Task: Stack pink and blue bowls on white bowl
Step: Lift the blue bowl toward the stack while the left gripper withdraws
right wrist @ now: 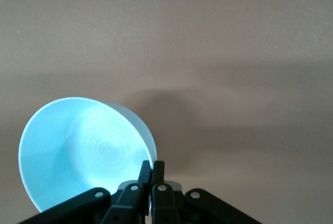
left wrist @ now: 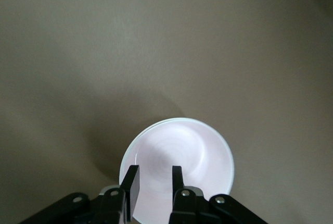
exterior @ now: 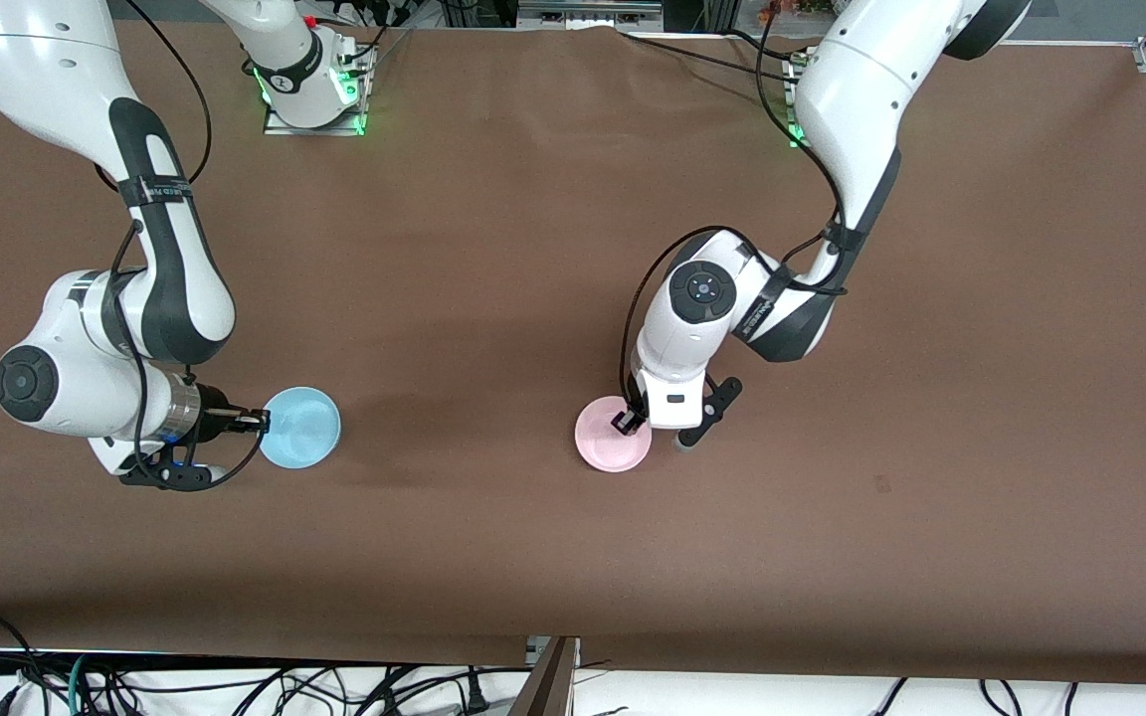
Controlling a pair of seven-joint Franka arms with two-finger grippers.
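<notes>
The light blue bowl (exterior: 304, 430) is toward the right arm's end of the table. My right gripper (exterior: 263, 421) is shut on its rim, and the bowl hangs tilted in the right wrist view (right wrist: 78, 151), pinched between the gripper's (right wrist: 152, 169) fingers. The pale pink bowl (exterior: 603, 449) sits upright in the white bowl near the middle of the table. My left gripper (exterior: 630, 422) is low over its rim, open. In the left wrist view the gripper (left wrist: 155, 182) has one finger at the pink bowl's (left wrist: 197, 151) rim and one over the inside. The white bowl is under the pink bowl, with a sliver of its rim showing.
The brown table (exterior: 493, 278) is bare between the two bowls. The arm bases stand along the edge farthest from the front camera. Cables hang below the table's edge nearest to that camera (exterior: 235, 686).
</notes>
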